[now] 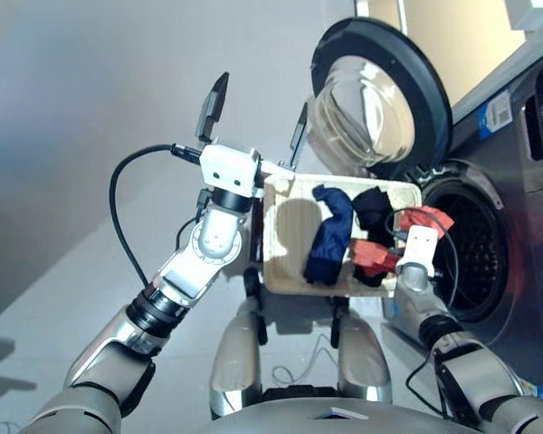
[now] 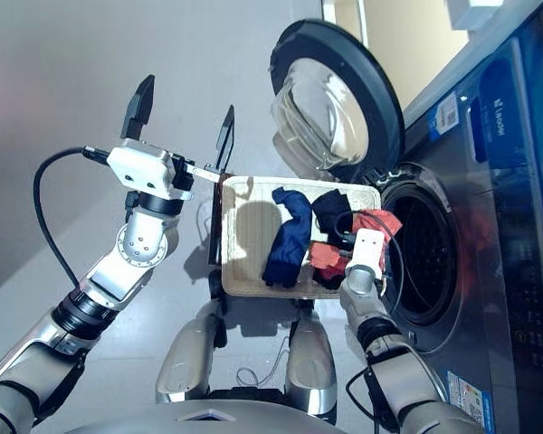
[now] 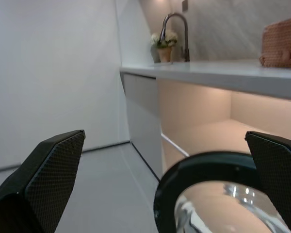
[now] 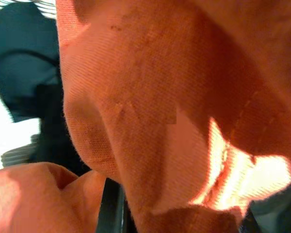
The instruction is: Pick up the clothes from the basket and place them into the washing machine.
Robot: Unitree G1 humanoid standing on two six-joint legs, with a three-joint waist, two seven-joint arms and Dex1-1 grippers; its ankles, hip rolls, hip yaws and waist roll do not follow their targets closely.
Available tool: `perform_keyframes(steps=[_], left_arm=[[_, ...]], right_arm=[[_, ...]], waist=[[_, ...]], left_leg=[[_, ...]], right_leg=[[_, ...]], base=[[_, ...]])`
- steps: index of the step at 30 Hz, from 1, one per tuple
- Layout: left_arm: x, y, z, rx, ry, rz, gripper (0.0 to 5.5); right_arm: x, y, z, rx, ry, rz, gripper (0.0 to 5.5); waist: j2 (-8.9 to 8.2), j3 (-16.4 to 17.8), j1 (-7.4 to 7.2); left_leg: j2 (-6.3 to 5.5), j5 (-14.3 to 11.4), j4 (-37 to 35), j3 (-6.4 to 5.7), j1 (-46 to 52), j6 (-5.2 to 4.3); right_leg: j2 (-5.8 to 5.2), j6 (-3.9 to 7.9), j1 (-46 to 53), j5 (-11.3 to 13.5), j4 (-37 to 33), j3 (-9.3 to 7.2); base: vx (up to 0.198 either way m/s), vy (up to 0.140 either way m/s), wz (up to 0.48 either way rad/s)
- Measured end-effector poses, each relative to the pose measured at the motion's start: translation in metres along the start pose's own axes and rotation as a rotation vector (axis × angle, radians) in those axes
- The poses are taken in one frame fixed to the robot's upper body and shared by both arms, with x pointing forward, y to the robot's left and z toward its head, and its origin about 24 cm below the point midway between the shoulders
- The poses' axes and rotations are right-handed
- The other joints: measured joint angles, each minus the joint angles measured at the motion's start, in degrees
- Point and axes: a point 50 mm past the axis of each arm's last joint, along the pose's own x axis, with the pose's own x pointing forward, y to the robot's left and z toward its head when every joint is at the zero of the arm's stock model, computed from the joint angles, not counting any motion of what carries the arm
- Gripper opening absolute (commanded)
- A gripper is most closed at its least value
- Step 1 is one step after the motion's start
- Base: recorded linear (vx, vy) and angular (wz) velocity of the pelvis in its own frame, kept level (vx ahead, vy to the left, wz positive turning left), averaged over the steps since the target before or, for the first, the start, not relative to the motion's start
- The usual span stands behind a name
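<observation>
Three small soft garments lie in one shallow cream-white woven wicker basket (image 1: 281, 271): one navy blue (image 1: 329, 237), one black (image 1: 373, 205), one coral-red (image 1: 380, 253). Basket sits just left of one dark grey front-loading washing machine (image 1: 516, 190), round glass porthole door (image 1: 380, 95) swung open. Right end effector (image 1: 398, 237) is at the coral-red piece, cloth filling its wrist view; grip cannot be told. Left end effector (image 1: 253, 113) raised, two black fingers apart, empty.

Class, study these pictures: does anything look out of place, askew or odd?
Nothing stands out. The clothes lie in the basket beside the open washing machine; the coral-red garment droops over its rim toward the drum.
</observation>
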Motion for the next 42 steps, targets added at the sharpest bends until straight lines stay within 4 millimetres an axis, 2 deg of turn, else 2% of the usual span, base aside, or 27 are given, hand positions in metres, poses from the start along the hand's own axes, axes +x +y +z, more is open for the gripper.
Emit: perform_keyframes(steps=[3,5,9,12,20,22,28,32,33,34,42], left_arm=[[0.003,-0.005,0.001,-0.008,-0.007,-0.016,5.5],[0.005,-0.01,0.003,-0.013,-0.018,-0.036,5.5],[0.005,-0.016,0.003,-0.02,-0.018,-0.053,5.5],[0.003,-0.02,0.0,-0.012,0.01,-0.066,5.5],[0.002,-0.014,-0.002,0.032,0.024,-0.035,5.5],[0.002,-0.013,-0.001,0.042,0.017,-0.034,5.5],[0.002,-0.003,0.0,0.097,0.01,-0.022,5.5],[0.001,0.0,-0.001,0.116,0.015,-0.021,5.5],[0.001,0.0,-0.001,0.116,0.014,-0.021,5.5],[0.001,0.0,-0.001,0.116,0.015,-0.02,5.5],[0.002,0.0,0.0,0.117,0.01,-0.019,5.5]], right_arm=[[0.009,-0.009,0.009,-0.062,-0.012,-0.062,0.0],[0.016,-0.019,0.012,-0.117,-0.009,-0.116,0.0],[0.034,-0.054,0.028,-0.18,-0.004,-0.266,0.0],[0.043,-0.082,0.038,-0.213,0.0,-0.384,0.0],[0.049,-0.141,0.041,-0.177,0.076,-0.622,0.0],[0.049,-0.156,0.042,-0.158,0.091,-0.68,0.0],[0.05,-0.177,0.052,-0.113,0.094,-0.755,0.0],[0.051,-0.181,0.058,-0.097,0.085,-0.772,0.0],[0.051,-0.181,0.058,-0.097,0.084,-0.772,3.71],[0.051,-0.18,0.058,-0.097,0.082,-0.771,5.5],[0.052,-0.176,0.064,-0.078,0.036,-0.75,5.5]], waist=[[-0.03,1.29,0.2],[-0.03,1.27,0.26],[-0.05,1.33,1.53],[-0.06,1.42,1.5],[0.34,1.75,1.43],[0.46,1.81,1.39],[0.5,1.89,1.46],[0.5,1.9,1.44],[0.5,1.9,1.43],[0.5,1.9,1.42],[0.49,1.91,1.4]], left_leg=[[-0.1,0.0,1.88,-1.13,-3.01,0.03],[-0.52,-0.25,4.72,-2.42,-6.66,0.02],[-0.9,-0.26,9.31,-2.79,-14.37,0.0],[-1.08,-0.54,11.64,-3.4,-18.8,-0.12],[-1.22,-0.27,13.6,-3.92,-24.44,-0.25],[-1.38,0.12,14.0,-3.92,-25.63,-0.21],[-1.93,0.22,15.26,-3.98,-29.02,-0.24],[-1.98,0.13,15.42,-3.92,-29.47,-0.06],[-1.99,0.12,15.4,-3.87,-29.48,-0.03],[-1.99,0.11,15.39,-3.82,-29.48,-0.03],[-2.0,0.13,15.36,-3.62,-29.45,-0.05]], right_leg=[[-0.15,-0.2,-3.36,-1.71,4.03,0.02],[-0.59,-0.34,-7.17,-4.21,9.04,0.1],[-1.12,-0.82,-16.69,-7.06,18.12,1.83],[-1.4,-1.48,-21.79,-8.18,22.01,2.14],[-1.45,-2.16,-28.55,-8.61,26.12,3.05],[-1.6,-1.87,-29.86,-8.5,26.5,3.11],[-2.02,-1.53,-33.36,-8.68,27.84,3.75],[-2.05,-1.5,-33.9,-8.69,27.98,4.01],[-2.04,-1.5,-33.96,-8.69,27.99,4.09],[-2.04,-1.5,-33.99,-8.69,28.01,4.15],[-2.03,-1.49,-34.17,-8.65,28.02,4.49]], base=[[-0.062,-0.068,0.203],[-0.066,-0.04,0.318],[-0.046,-0.013,0.105],[-0.02,-0.004,0.027],[-0.014,0.001,0.011],[0.0,0.0,0.0],[0.0,0.0,0.0],[0.0,0.0,0.0],[0.0,0.0,0.0],[0.0,0.0,0.0],[0.0,0.0,0.0]])
